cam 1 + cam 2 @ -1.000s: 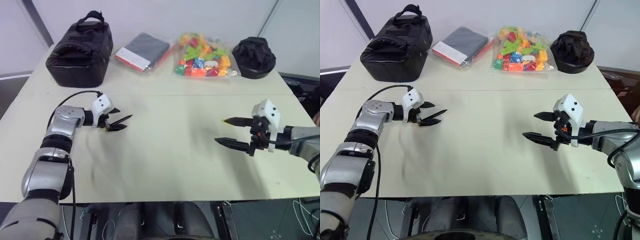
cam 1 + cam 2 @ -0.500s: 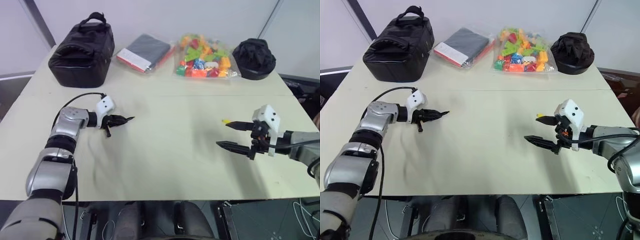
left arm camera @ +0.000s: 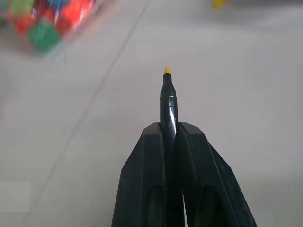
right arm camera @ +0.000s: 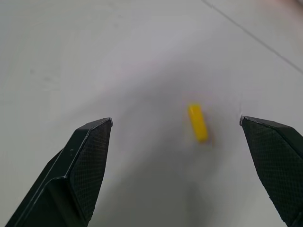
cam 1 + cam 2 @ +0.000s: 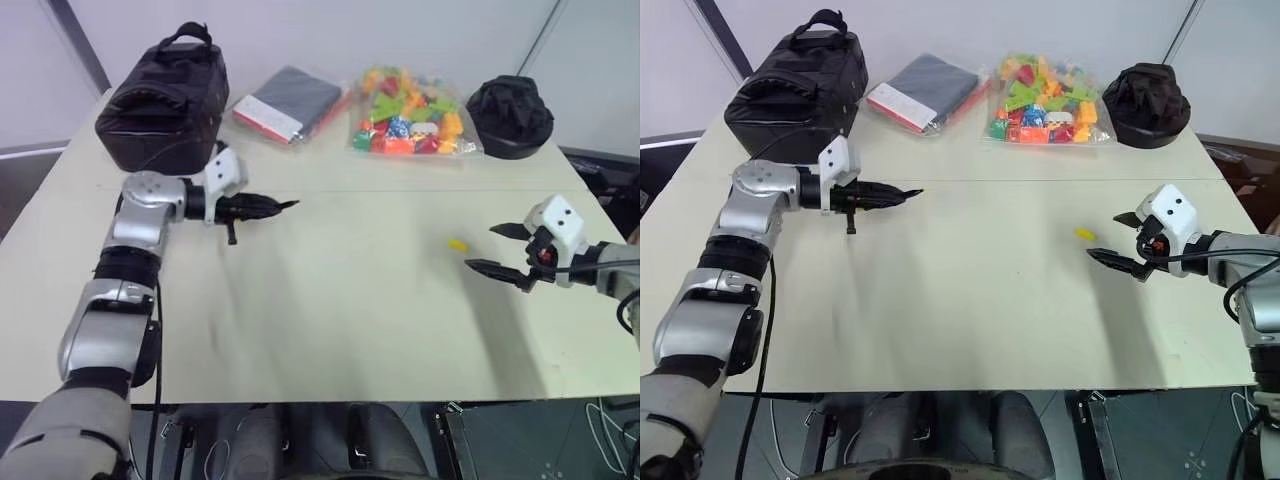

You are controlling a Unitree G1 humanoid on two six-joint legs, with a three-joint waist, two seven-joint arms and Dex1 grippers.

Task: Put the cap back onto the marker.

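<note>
At left, above the surface [image 5: 330, 300]: left gripper [image 5: 262, 206] clamped on marker [image 3: 168, 97], yellow tip aimed rightward, ready for capping. Right of centre: cap [image 5: 457, 243] lying loose on surface. Far right: right gripper [image 5: 500, 249] spread wide, just beside cap, likely for pickup.

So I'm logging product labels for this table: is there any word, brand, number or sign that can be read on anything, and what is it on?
No text can be read on anything here.
Flat dark packet with a red and white edge: any print is too small to make out.
Clear bag of colourful plastic toy blocks: no readable label.
Black fabric zip bag, slim black marker, small yellow plastic cap: no markings visible.
</note>
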